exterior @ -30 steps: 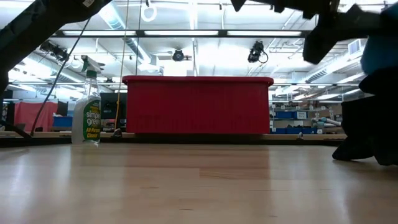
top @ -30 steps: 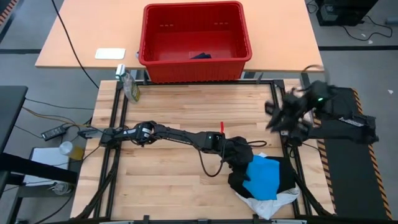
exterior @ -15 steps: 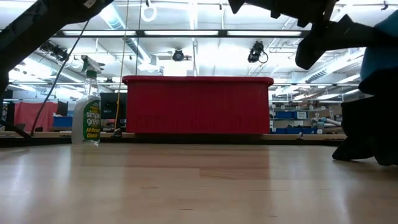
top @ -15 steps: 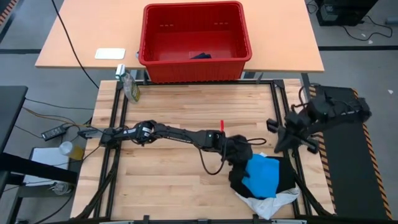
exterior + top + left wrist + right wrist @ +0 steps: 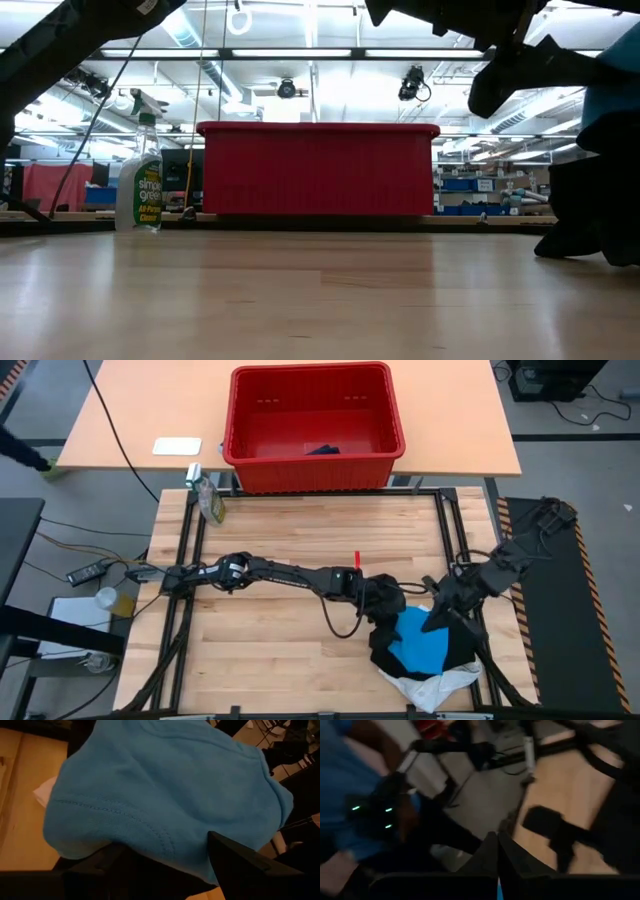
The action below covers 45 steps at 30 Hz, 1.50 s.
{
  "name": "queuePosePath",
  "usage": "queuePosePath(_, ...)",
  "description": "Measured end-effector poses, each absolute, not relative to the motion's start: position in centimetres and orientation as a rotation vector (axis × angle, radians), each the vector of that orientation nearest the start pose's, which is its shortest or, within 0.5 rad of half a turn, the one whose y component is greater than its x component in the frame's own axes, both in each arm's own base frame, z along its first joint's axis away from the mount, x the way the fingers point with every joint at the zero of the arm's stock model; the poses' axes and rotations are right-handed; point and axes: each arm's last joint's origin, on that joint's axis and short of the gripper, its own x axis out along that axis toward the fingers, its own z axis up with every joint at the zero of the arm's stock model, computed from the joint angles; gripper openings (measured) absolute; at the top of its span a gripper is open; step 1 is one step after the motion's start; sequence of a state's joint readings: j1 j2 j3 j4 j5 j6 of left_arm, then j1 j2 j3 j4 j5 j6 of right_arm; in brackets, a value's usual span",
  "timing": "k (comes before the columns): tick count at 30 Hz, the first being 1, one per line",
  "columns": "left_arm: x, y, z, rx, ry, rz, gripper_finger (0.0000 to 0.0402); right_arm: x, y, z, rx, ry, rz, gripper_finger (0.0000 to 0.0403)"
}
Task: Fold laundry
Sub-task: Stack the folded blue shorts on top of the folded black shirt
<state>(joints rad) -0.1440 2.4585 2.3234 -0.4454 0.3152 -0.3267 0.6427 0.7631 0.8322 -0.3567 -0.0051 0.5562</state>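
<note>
The laundry lies in a pile at the table's near right corner. A bright blue garment (image 5: 420, 645) (image 5: 165, 785) lies on a black one (image 5: 465, 645), and a white one (image 5: 435, 685) sticks out underneath at the near edge. My left gripper (image 5: 385, 603) (image 5: 167, 865) reaches into the pile's left side, fingers wide apart, with the blue hem and dark cloth between them. My right gripper (image 5: 436, 622) (image 5: 497, 852) is shut and hovers over the pile's right part. My left gripper comes at the pile slanting down from the table's left. Its fingers (image 5: 240, 862) stand on either side of dark cloth under the blue garment's stitched hem (image 5: 150, 837). Whether they press the cloth I cannot tell.
A red basket (image 5: 245, 455) with a dark item inside stands on the far table, beside a white pad (image 5: 177, 446). A spray bottle (image 5: 208, 495) (image 5: 140, 190) stands at the table's far left corner. Black frame rails (image 5: 190, 560) border the table. Bare wood stretches across the left and middle.
My right arm has swung in from beyond the table's right edge, toward the near side and downward, and now stands over the laundry pile. The left arm and the pile have stayed put.
</note>
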Motion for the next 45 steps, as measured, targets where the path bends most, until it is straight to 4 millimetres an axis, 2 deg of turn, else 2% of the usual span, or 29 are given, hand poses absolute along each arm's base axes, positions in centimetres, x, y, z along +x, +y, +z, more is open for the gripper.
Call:
queuePosePath(6,54.8,-8.9,24.4,-0.364,0.653,-0.346,0.0243,10.4,9.7,32.6,0.418,0.496,0.327,0.0005)
queuePosePath(9,54.8,-8.8,24.4,-0.363,0.652,-0.341,0.0243,9.7,9.8,31.8,0.407,0.571,0.295,0.0005)
queuePosePath(13,54.9,-8.8,24.5,-0.362,0.644,-0.339,0.0243,9.9,11.2,29.9,0.390,0.712,0.342,0.0005)
queuePosePath(18,54.9,-8.8,24.4,-0.357,0.642,-0.321,0.0243,10.7,13.2,27.0,0.391,0.758,0.326,0.0006)
queuePosePath(22,54.9,-8.8,24.4,-0.357,0.642,-0.320,0.0243,11.3,14.3,24.8,0.422,0.728,0.270,0.0006)
queuePosePath(25,54.9,-9.1,24.4,-0.354,0.644,-0.324,0.0243,11.4,14.8,22.7,0.427,0.812,0.234,0.0006)
queuePosePath(28,54.7,-9.1,24.2,-0.355,0.667,-0.320,0.0243,11.1,15.6,21.4,0.442,0.896,0.252,0.0006)
queuePosePath(32,54.3,-8.5,24.2,-0.352,0.720,-0.302,0.0243,10.7,16.5,20.8,0.426,0.936,0.265,0.0007)
queuePosePath(37,53.1,-7.4,26.1,-0.272,0.750,-0.284,0.0243,10.5,16.6,20.6,0.440,0.948,0.244,0.0007)
queuePosePath(42,52.0,-7.3,25.6,-0.157,0.868,-0.247,0.0243,10.5,16.5,20.5,0.456,0.947,0.222,0.0007)
queuePosePath(45,51.8,-7.1,26.9,-0.118,0.811,-0.229,0.0242,10.5,16.5,20.6,0.468,0.945,0.219,0.0007)
